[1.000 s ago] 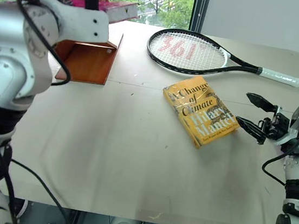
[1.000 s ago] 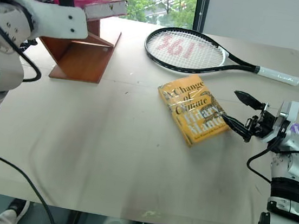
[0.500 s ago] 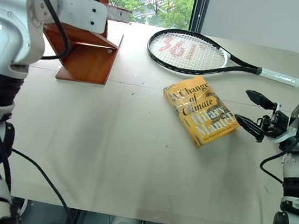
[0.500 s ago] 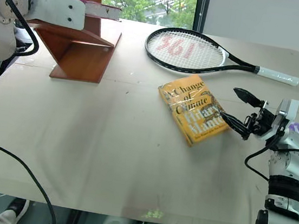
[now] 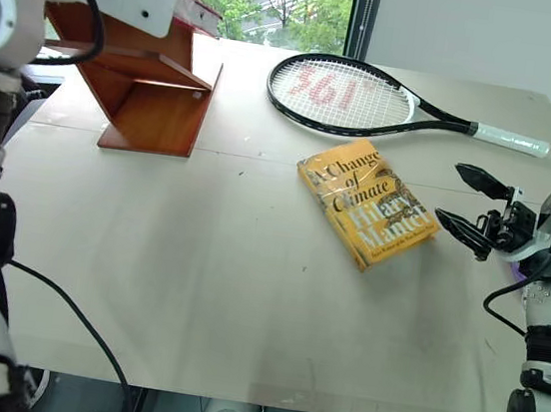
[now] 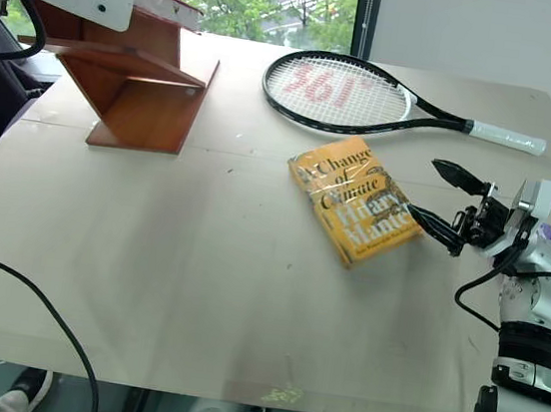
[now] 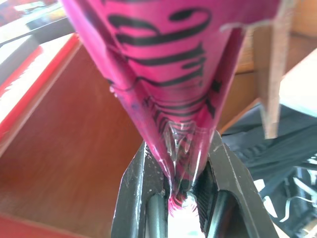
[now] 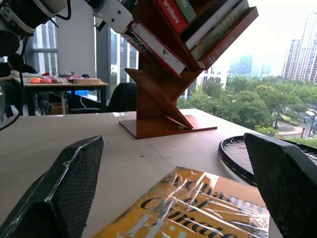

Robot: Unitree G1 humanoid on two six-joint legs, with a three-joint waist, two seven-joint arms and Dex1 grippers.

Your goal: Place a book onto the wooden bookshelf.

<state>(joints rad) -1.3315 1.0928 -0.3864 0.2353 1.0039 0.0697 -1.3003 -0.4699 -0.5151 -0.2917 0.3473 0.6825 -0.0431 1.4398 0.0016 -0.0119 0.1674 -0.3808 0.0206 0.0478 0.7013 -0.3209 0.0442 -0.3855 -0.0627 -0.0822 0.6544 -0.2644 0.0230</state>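
Left gripper (image 7: 181, 191) pinching pink book (image 7: 168, 74), now raised higher against bookshelf (image 5: 154, 91) since second ago; placement nearly done. Right gripper (image 5: 477, 206) spread, idle.

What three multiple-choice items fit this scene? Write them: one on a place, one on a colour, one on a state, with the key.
1. Where does the black-framed tennis racket lie?
A. on the beige table, beyond the yellow-orange paperback
B. on the reddish-brown wooden bookshelf
C. on the floor

2. What colour is the glossy book in the left end effector?
A. green
B. hot pink
C. blue

3. How is the right end effector?
A. shut on the racket
B. shut on the yellow-orange paperback
C. open, holding nothing

Key: 1 A, the racket rests on the tabletop; 2 B, the left wrist view shows pink; 3 C, its fingers stand apart beside the paperback.
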